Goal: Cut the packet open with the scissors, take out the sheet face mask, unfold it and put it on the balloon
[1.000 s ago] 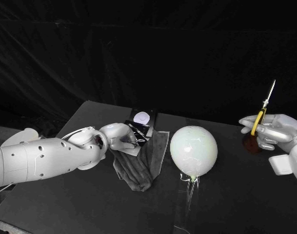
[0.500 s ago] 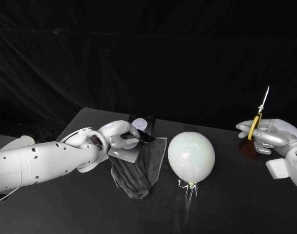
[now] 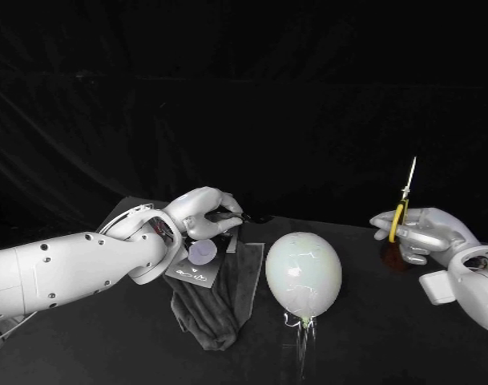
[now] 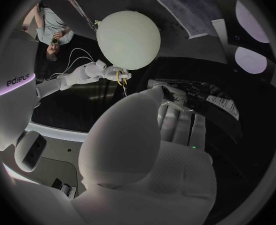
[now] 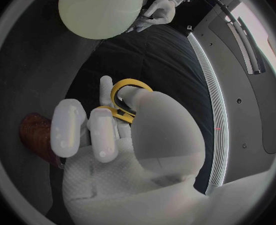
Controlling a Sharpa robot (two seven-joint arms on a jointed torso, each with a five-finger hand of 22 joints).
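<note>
Above black table, left hand has lifted the pinched packet off the surface while right hand keeps upright scissors clasped: cutting can likely begin.

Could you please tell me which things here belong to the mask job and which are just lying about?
Belong to the job:
packet, held up by the left hand
scissors, held upright by the right hand
balloon, on the table

Just lying about:
dark cloth, on the table
brown object, beside the right hand
</note>
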